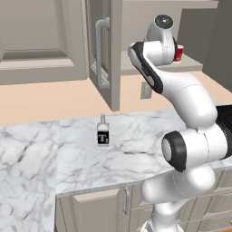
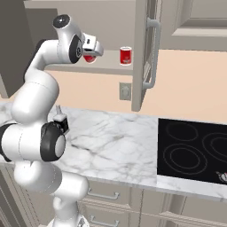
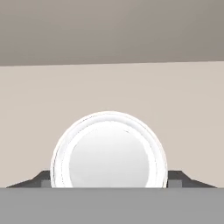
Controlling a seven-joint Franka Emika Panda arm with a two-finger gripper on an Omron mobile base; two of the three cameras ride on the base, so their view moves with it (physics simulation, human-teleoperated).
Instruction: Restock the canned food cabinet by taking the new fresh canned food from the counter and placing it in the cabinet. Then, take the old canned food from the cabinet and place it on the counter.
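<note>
The taupe cabinet stands with its door (image 2: 142, 48) swung open, the curved bar handle (image 1: 100, 52) facing out. My gripper (image 2: 91, 52) reaches inside over the inner shelf (image 2: 111, 69) and is shut on a red can (image 2: 90, 58). In the hand view the white round end of that can (image 3: 109, 151) sits between the dark fingertips (image 3: 43, 177). A second red can (image 2: 126, 56) stands upright on the shelf, closer to the door. In the left base view a red can (image 1: 179, 53) peeks out past my wrist.
A small white bottle with a dark label (image 1: 103, 131) stands on the white marble counter (image 1: 68, 158). A black stovetop (image 2: 195, 150) lies to the right. A wall outlet (image 2: 125, 91) sits under the cabinet. Low cabinets (image 1: 97, 210) run under the counter edge.
</note>
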